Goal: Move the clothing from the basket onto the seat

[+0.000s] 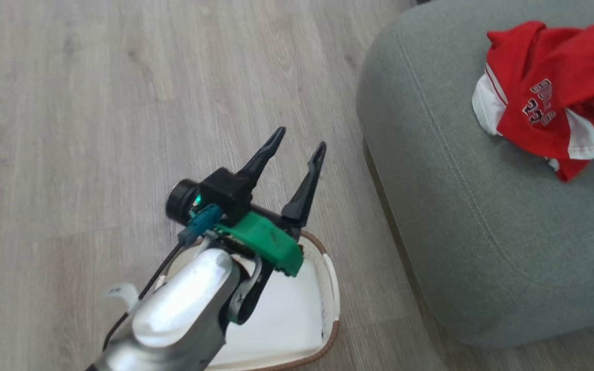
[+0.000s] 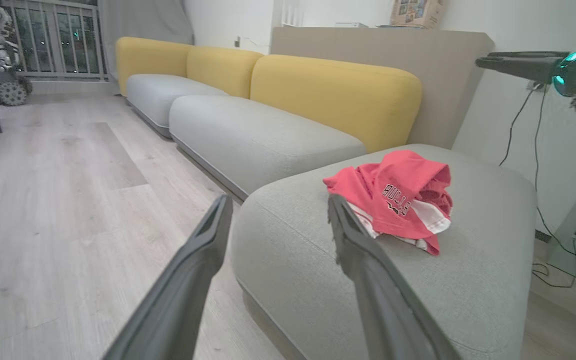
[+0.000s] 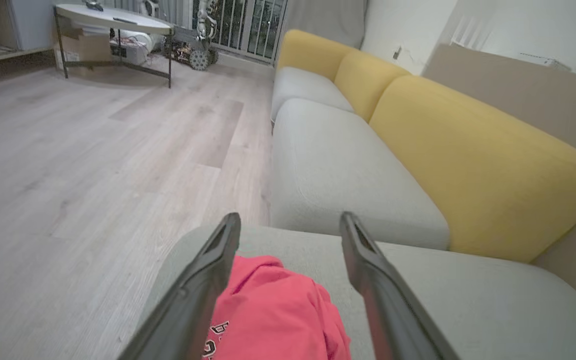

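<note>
Clothing (image 1: 549,98) bunched on the seat (image 1: 462,221); basket (image 1: 332,288) on the floor beside it. Left gripper (image 1: 300,139) spread wide and empty over the basket; right gripper (image 3: 289,219) likewise agape above the jersey. Transfer looks finished (a judgement); next: confirm the basket is empty. The forearm hides much of its inside; shorts indistinguishable in the heap.

Head view: high up, pitched steeply down onto floor (image 1: 70,103), basket (image 1: 330,288) at bottom edge, seat (image 1: 457,232) corner at right. Left wrist view: low, just off the seat's corner, looking along left gripper (image 2: 280,200) across seat toward yellow backrests (image 2: 338,95) and wall (image 2: 228,20). Right wrist view: close over seat, just above clothing (image 3: 268,315), facing down sofa row (image 3: 338,175) toward far table (image 3: 113,20). Shared by all three: clothing on seat. Shared by both wrist views: sofa row, backrests.
</note>
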